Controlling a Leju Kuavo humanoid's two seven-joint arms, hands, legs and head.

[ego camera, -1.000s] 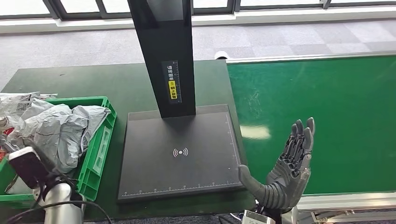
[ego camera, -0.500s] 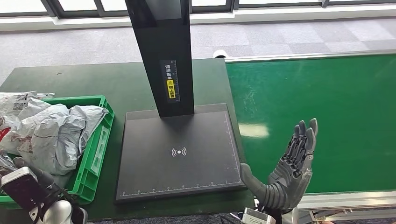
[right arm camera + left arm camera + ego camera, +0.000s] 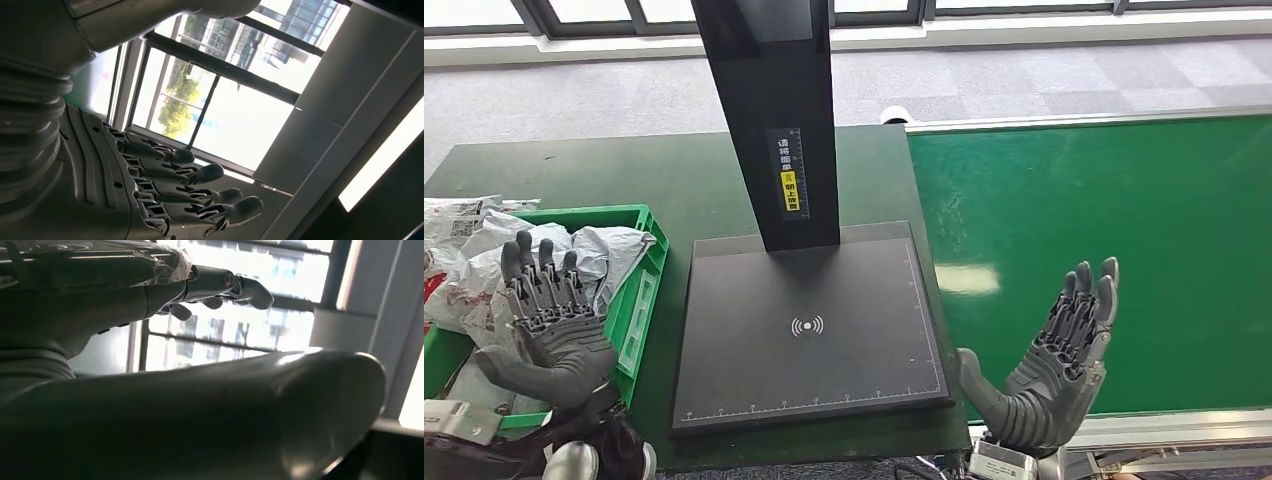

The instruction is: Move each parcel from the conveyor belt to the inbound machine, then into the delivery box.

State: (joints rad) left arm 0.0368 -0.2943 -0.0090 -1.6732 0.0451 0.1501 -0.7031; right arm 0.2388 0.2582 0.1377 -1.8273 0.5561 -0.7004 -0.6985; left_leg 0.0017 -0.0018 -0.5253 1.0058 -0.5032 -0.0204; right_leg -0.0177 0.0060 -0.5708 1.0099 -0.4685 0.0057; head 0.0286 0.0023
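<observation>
Overhead, parcels [image 3: 564,265] beneath raised left robot hand [image 3: 549,325].

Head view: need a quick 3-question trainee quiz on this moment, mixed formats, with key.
1. True or false: a parcel lies on the conveyor belt.
2. The grey parcels sit in: A) green delivery box B) inbound machine's plate C) belt.
3. Fill in: the left robot hand and right robot hand are both ____, holding nothing.

Key: 1 false; 2 A; 3 open.
</observation>
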